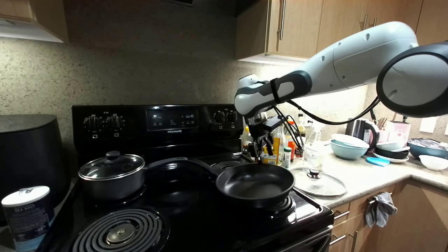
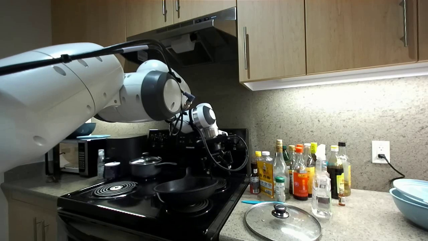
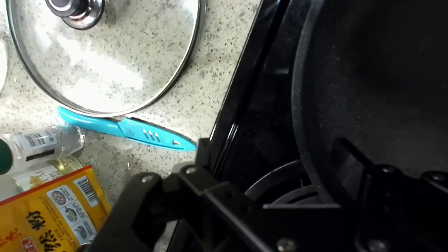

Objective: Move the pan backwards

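A white robot arm (image 1: 371, 56) stretches over a black stove (image 1: 189, 220), its gripper (image 3: 274, 150) pointing down at the rear of a black frying pan (image 1: 259, 182). The two fingers (image 3: 203, 154) stand wide apart, one on the inner side of the rim and one outside it; from here I cannot tell whether either touches the pan. The pan sits over the front burner (image 1: 283, 206) nearest the speckled counter (image 2: 361, 221), with a rear burner (image 2: 221, 184) just behind it and its long handle (image 1: 203, 163) angled back toward a lidded pot (image 1: 112, 180) on the stove's opposite side. On that counter, a glass lid (image 2: 284, 226) lies just beside a turquoise knife (image 3: 157, 134), while a yellow packet (image 3: 59, 213), a clear spray bottle (image 2: 322, 194) and a crowd of sauce bottles (image 2: 301, 184) stand beneath wooden cabinets (image 2: 272, 43).
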`<state>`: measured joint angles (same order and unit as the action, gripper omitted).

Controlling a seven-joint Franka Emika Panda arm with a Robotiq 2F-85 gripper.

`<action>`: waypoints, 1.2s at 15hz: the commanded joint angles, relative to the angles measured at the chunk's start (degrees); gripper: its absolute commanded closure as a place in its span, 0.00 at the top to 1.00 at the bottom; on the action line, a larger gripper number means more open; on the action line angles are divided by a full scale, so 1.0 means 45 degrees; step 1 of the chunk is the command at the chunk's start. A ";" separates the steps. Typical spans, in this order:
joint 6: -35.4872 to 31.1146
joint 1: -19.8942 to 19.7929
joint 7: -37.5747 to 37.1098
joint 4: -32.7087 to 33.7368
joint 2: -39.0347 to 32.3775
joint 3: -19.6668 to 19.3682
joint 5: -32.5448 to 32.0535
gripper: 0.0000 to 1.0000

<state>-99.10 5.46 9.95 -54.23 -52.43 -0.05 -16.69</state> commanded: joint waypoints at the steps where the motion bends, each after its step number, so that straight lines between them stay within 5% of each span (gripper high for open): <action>1: -0.0001 0.0001 -0.0015 0.0000 0.0000 -0.0002 0.0000 0.97; 12: -0.0273 -0.0124 -0.0047 -0.3674 0.2374 0.0326 0.0496 1.00; 14: 0.0049 0.0039 -0.0013 -0.2300 0.1422 0.0157 0.0286 1.00; 18: 0.0051 -0.0001 -0.0060 -0.2791 0.1833 0.0171 0.0331 1.00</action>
<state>-99.08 5.27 9.61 -67.04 -44.10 0.94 -15.38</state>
